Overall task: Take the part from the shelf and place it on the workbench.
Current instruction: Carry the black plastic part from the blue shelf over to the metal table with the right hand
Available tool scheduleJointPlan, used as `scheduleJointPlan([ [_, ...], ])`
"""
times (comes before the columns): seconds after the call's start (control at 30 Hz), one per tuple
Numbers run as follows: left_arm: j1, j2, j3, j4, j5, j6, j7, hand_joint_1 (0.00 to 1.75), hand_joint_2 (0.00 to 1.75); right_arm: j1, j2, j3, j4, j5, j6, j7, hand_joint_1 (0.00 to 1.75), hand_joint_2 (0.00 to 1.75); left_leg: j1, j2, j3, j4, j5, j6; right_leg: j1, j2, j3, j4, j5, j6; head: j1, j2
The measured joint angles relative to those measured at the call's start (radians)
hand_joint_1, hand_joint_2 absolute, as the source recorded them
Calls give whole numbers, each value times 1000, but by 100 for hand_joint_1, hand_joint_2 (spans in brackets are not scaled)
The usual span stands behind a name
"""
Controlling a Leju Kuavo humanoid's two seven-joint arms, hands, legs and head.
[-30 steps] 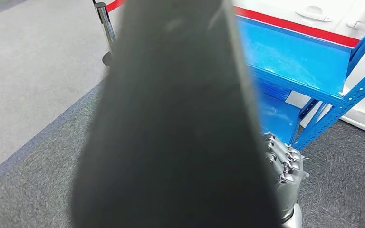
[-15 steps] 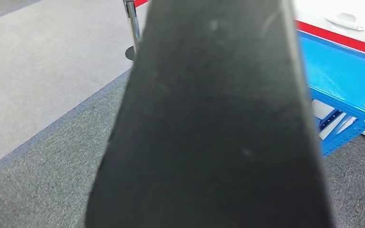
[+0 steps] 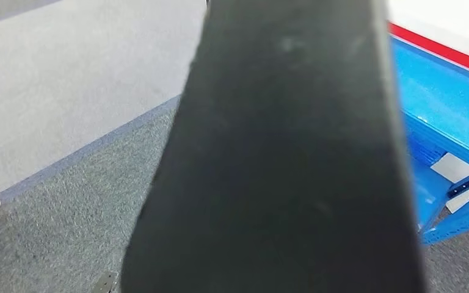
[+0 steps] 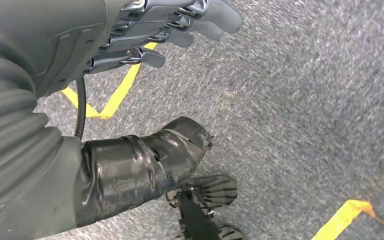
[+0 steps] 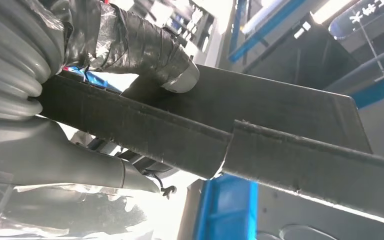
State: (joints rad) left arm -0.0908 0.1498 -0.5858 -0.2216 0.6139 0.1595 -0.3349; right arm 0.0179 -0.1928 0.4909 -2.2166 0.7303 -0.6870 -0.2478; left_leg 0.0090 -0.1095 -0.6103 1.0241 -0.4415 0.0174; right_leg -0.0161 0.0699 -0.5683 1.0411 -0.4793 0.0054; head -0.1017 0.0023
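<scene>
Right hand (image 5: pixel 145 60) grips the long flat black panel part (image 3: pixel 281 159), thumb apparently pressed on top; left hand (image 4: pixel 170 25) hangs slack above grey speckled carpet (image 3: pixel 67 226). Blue metal shelf (image 3: pixel 446 116) at three o'clock.

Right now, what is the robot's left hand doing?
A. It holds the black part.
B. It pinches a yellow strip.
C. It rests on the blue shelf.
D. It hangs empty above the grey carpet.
D: in the left wrist view the left hand has nothing in its fingers and hangs over the carpet, while the right hand grips the black part.
</scene>
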Motion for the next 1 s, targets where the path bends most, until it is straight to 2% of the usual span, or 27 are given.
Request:
scheduleJointPlan([
  [0.03, 2, 3, 0, 0, 0, 0, 0, 0, 175, 0, 1, -1, 0, -2, 0, -1, 175, 175, 3, -10, -5, -2, 4, -6, -1, -10, 0, -4, 1, -3, 0, 0],
  [0.07, 5, 4, -1, 0, 0, 0, 0, 0, 175, 0, 3, -3, 0, -2, 0, -2, 175, 175, 3, -6, -9, 1, 2, -12, -2, -21, 2, -10, 5, -8, 0, 0],
  [0.1, 7, 6, -2, 0, 0, 0, 1, 0, 175, 0, 4, -3, 0, -1, 0, -2, 175, 175, 3, 11, -17, 15, -7, -17, -4, -33, 6, -17, 8, -13, -5, 0],
  [0.13, 7, 8, -2, 0, 0, 0, 1, 0, 175, 1, 6, -4, 0, 1, 0, -2, 175, 175, 2, 36, -33, 48, -27, -22, -7, -46, 9, -23, 11, -18, -11, 0],
  [0.17, 5, 9, -3, 0, 0, 1, 1, 0, 175, 1, 8, -5, 0, 4, 0, -2, 175, 175, 3, 66, -57, 99, -55, -27, -7, -59, 11, -26, 12, -21, -16, 0],
  [0.2, 3, 10, -3, 0, 0, 1, 1, 0, 175, 3, 9, -6, 0, 6, 0, -2, 175, 175, 5, 85, -88, 163, -84, -32, -6, -73, 12, -27, 12, -22, -21, 0],
  [0.23, 1, 10, -4, 0, 0, 1, 1, 0, 175, 3, 10, -7, 0, 7, 0, -2, 175, 175, 7, 93, -116, 221, -104, -37, -6, -87, 12, -27, 11, -22, -23, 0],
  [0.27, 1, 10, -5, 0, -1, 1, 1, 0, 175, 4, 11, -8, 0, 4, 0, -3, 175, 175, 11, 98, -131, 253, -109, -41, -7, -100, 12, -27, 10, -22, -23, 0],
  [0.3, 3, 10, -7, 0, -1, 1, 1, 0, 175, 4, 11, -8, 1, 0, 0, -3, 175, 175, 13, 101, -129, 249, -96, -45, -9, -112, 12, -27, 9, -20, -23, 0],
  [0.33, 4, 11, -8, 0, -1, 1, 1, 0, 175, 4, 11, -9, 1, -6, 0, -5, 175, 175, 16, 108, -107, 208, -67, -48, -11, -124, 14, -26, 7, -17, -23, 0],
  [0.37, 4, 11, -10, 0, -1, 1, 1, 0, 175, 3, 11, -9, 1, -14, 0, -7, 175, 175, 19, 123, -72, 141, -35, -52, -12, -134, 15, -25, 4, -13, -24, 0],
  [0.4, 3, 11, -12, 0, -1, 1, 1, 0, 175, 3, 11, -9, 0, -21, 0, -9, 175, 175, 15, 143, -39, 79, -15, -54, -11, -143, 16, -23, 1, -7, -29, 0],
  [0.43, 1, 11, -13, 0, -1, 1, 1, 0, 175, 2, 11, -9, 0, -28, 0, -12, 175, 175, 13, 157, -15, 32, -3, -49, -9, -151, 17, -21, -2, 0, -33, 0],
  [0.47, -1, 11, -15, 0, -1, 1, 0, 0, 175, 2, 11, -10, 0, -35, 0, -14, 175, 175, 10, 165, -5, 8, -2, -42, -5, -158, 18, -19, -4, 7, -37, 0],
  [0.53, 1, 12, -17, 0, 0, 2, -1, 0, 175, 1, 12, -10, 1, -48, 0, -19, 175, 175, 6, 150, -9, 5, -6, -19, -1, -173, 21, -21, -5, 17, -41, 0],
  [0.57, 4, 12, -18, 0, 1, 2, -1, 0, 175, 0, 12, -10, 1, -53, 0, -21, 175, 175, 7, 141, -9, 5, -5, -11, -3, -172, 23, -21, -9, 23, -41, 0],
  [0.6, 6, 12, -20, 0, 2, 2, -1, 0, 175, 0, 12, -10, 1, -57, 0, -23, 175, 175, 7, 133, -9, 3, -5, -3, -5, -159, 19, -10, -19, 27, -41, 0],
  [0.63, 6, 12, -21, 0, 3, 3, -2, 0, 175, -1, 12, -11, 1, -61, 0, -25, 175, 175, 7, 124, -8, 2, -3, 4, -8, -138, 7, 19, -40, 29, -41, 0],
  [0.67, 4, 12, -21, 0, 4, 6, -4, 0, 175, -1, 12, -11, 1, -63, 0, -25, 175, 175, 7, 114, -7, 0, -2, 11, -8, -114, -18, 71, -69, 29, -40, 0],
  [0.73, 0, 12, -22, 0, 8, 17, -13, 0, 175, 1, 12, -12, 1, -66, 0, -25, 175, 175, 2, 92, -8, 0, -2, 18, -4, -86, -87, 206, -124, 24, -41, 0],
  [0.77, 0, 12, -22, 0, 11, 24, -17, 0, 175, 1, 12, -12, 1, -68, 0, -25, 175, 175, -2, 79, -7, 0, -2, 20, 0, -81, -113, 251, -131, 20, -41, 0],
  [0.8, 1, 12, -22, 0, 14, 30, -21, 0, 175, 2, 12, -12, 1, -72, 0, -25, 175, 175, -6, 67, -5, 0, -3, 20, 4, -78, -123, 260, -118, 15, -41, 0],
  [0.83, 1, 12, -22, 0, 17, 35, -24, 0, 175, 2, 12, -12, 1, -78, 0, -25, 175, 175, -10, 53, -3, 0, -3, 21, 9, -74, -115, 230, -86, 7, -41, 0],
  [0.87, 1, 11, -22, 0, 20, 38, -27, 0, 175, 2, 12, -12, 0, -85, 0, -25, 175, 175, -13, 40, 0, 0, -3, 21, 14, -63, -92, 168, -43, -4, -41, 0],
  [0.93, 0, 7, -23, 0, 23, 40, -31, 0, 175, 2, 12, -13, -1, -100, 0, -28, 175, 175, -16, 17, 2, -2, -2, 20, 21, -30, -40, 45, 14, -26, -46, 0],
  [0.97, 0, 5, -23, 0, 23, 40, -32, 0, 175, 2, 12, -13, -2, -108, 0, -31, 175, 175, -14, 7, 0, -3, -2, 19, 23, -19, -24, 7, 24, -34, -49, 0],
  [1.0, 1, 2, -23, 0, 24, 40, -33, 0, 175, 2, 12, -13, -2, -116, 0, -34, 175, 175, -11, -2, -2, -4, 0, 17, 25, -17, -16, -9, 23, -38, -53, 0],
])
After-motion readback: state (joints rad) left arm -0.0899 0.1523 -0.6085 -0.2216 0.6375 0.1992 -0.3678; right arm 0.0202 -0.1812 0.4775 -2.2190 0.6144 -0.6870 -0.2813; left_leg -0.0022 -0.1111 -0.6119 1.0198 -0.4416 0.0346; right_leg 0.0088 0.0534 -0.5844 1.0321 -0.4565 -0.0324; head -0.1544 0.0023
